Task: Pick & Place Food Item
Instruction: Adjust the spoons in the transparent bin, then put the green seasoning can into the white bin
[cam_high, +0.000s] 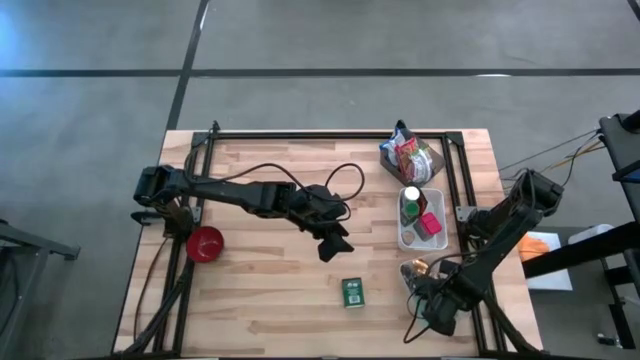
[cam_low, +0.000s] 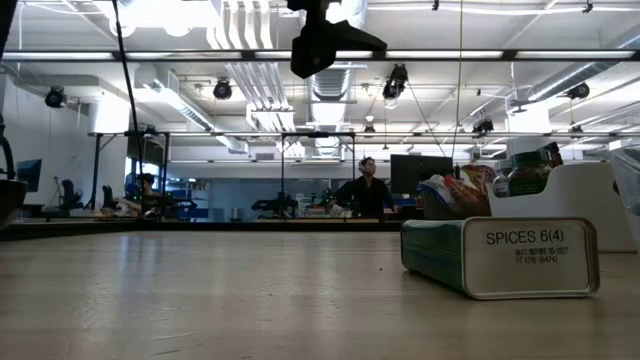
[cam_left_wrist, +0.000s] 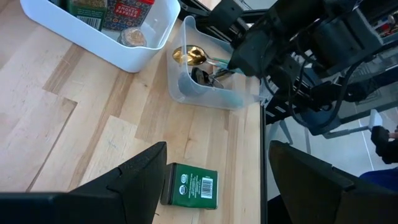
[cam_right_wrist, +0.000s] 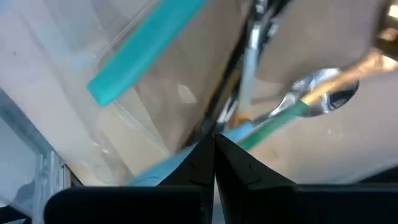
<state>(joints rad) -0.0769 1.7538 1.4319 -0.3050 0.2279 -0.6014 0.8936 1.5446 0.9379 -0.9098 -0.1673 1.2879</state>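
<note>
High view: the left claw (cam_high: 334, 243) hangs over the centre of the wooden counter (cam_high: 270, 300), fingers spread and holding nothing. The green spice tin (cam_high: 352, 292) lies flat on the counter at lower centre, apart from that claw. The right claw (cam_high: 418, 283) sits at lower right, closed, at a clear container of utensils (cam_high: 413, 270). A white bin (cam_high: 421, 219) of food items stands at right centre, a snack bag (cam_high: 408, 156) at upper right, a red bowl (cam_high: 205, 243) at left.

Low view: the spice tin (cam_low: 500, 256) fills the lower right, resting on the counter (cam_low: 200, 300). The left claw (cam_low: 325, 40) shows at top centre, well above it.

Left wrist view: the left claw's two fingers (cam_left_wrist: 137, 180) stand apart at the bottom, with the tin (cam_left_wrist: 190, 185) between them and farther off. The clear container (cam_left_wrist: 205, 78) is at upper centre.

Right wrist view: the right claw (cam_right_wrist: 214, 158) has its fingertips pressed together at bottom centre; a spoon (cam_right_wrist: 317, 90) lies at right
</note>
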